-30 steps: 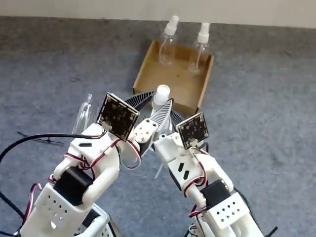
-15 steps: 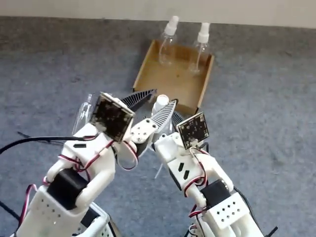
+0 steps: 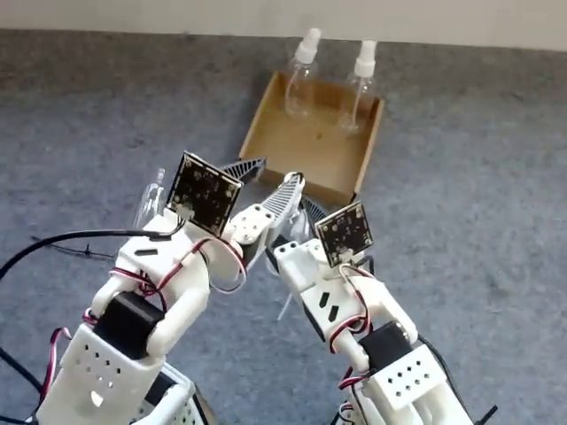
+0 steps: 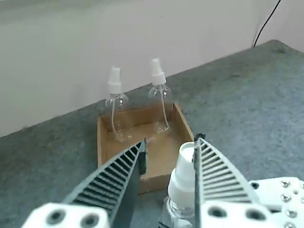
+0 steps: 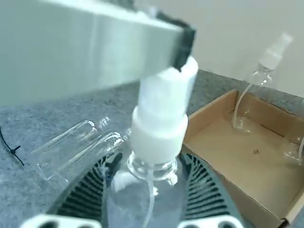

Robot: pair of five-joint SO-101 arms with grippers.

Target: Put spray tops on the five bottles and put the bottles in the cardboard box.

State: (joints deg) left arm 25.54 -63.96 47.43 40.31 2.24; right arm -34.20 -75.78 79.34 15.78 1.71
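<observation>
On the bench (image 3: 461, 177), the cardboard box (image 3: 257, 124) lies just beyond both arms, its open floor facing up. Two capped bottles (image 3: 301, 80) are recorded upright at its far wall, side by side. Near the left arm, the uncapped bottles (image 5: 78, 147) lie on their sides on the bench, well apart from the box. The right tool (image 5: 149, 164) is closed on the body of the held bottle (image 5: 142, 204), which is kept upright just short of the box's near wall. The left tool (image 4: 171, 142) is part open and has hold of nothing. The spray top (image 4: 183, 175) stands between its jaws, close against one finger with a broad gap to the other. The top's long axis is upright, in line with the bottle neck. It is judged that the top is seated but perhaps not yet tightened. If so, the left tool need only close where it is. The box lies straight ahead of the right arm.
</observation>
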